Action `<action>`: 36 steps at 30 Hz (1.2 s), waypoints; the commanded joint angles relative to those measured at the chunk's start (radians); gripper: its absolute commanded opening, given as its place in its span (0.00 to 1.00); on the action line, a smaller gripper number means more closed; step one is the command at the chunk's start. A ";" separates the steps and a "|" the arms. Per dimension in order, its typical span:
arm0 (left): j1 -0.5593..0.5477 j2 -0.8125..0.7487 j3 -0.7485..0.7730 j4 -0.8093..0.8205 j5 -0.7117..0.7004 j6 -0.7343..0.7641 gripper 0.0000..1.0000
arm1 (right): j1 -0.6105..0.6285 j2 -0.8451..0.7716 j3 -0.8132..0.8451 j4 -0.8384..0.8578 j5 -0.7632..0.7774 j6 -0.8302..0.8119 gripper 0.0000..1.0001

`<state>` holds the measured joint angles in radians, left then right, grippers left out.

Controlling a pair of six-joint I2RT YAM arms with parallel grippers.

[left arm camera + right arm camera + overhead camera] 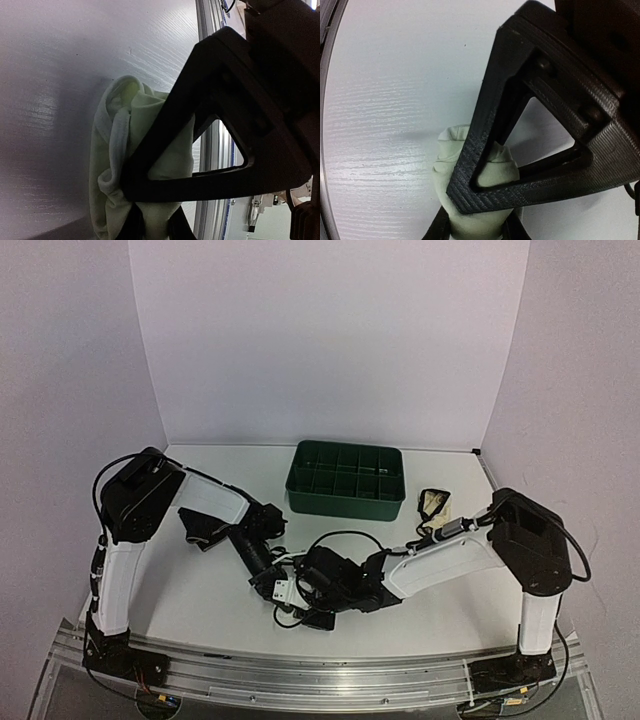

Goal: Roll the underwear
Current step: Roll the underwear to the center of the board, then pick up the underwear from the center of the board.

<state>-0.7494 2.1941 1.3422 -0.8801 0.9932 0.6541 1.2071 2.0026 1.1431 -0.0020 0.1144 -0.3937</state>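
Note:
The plain cream-white underwear [112, 150] is bunched into a narrow bundle low over the near middle of the table [200, 600]. Both grippers hold it from opposite sides. My left gripper [155, 227] is shut on one end, the cloth pinched between its fingers. My right gripper [476, 226] has its fingers pressed against both sides of the cream bundle [445, 165]. In the top view the two grippers meet, left [275, 585] and right [312, 588], with a bit of the pale cloth [287, 592] showing between them. A cream underwear with black edging [433, 503] lies at the right.
A green compartment tray [345, 480] stands at the back middle of the table. The aluminium rail [320, 670] runs along the near edge, just beside the grippers. A dark shape [203, 532] lies under the left arm; I cannot tell what it is.

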 commanded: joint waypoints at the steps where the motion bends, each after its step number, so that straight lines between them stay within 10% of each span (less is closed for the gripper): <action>1: -0.010 0.041 0.000 -0.054 -0.113 0.021 0.02 | -0.028 0.049 0.008 -0.064 0.053 0.070 0.06; 7: 0.051 -0.097 0.012 -0.033 -0.121 0.087 0.51 | -0.048 0.038 0.019 -0.173 -0.014 0.216 0.00; 17: 0.111 -0.387 -0.190 0.120 -0.237 0.308 0.59 | -0.112 0.076 0.024 -0.267 -0.130 0.507 0.00; 36: 0.123 -0.489 -0.237 0.308 -0.309 0.093 0.59 | -0.319 -0.153 0.075 -0.279 -0.186 0.877 0.00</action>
<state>-0.6338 1.7451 1.1103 -0.5954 0.7026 0.7735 0.8964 1.9445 1.2040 -0.2477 -0.0861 0.4210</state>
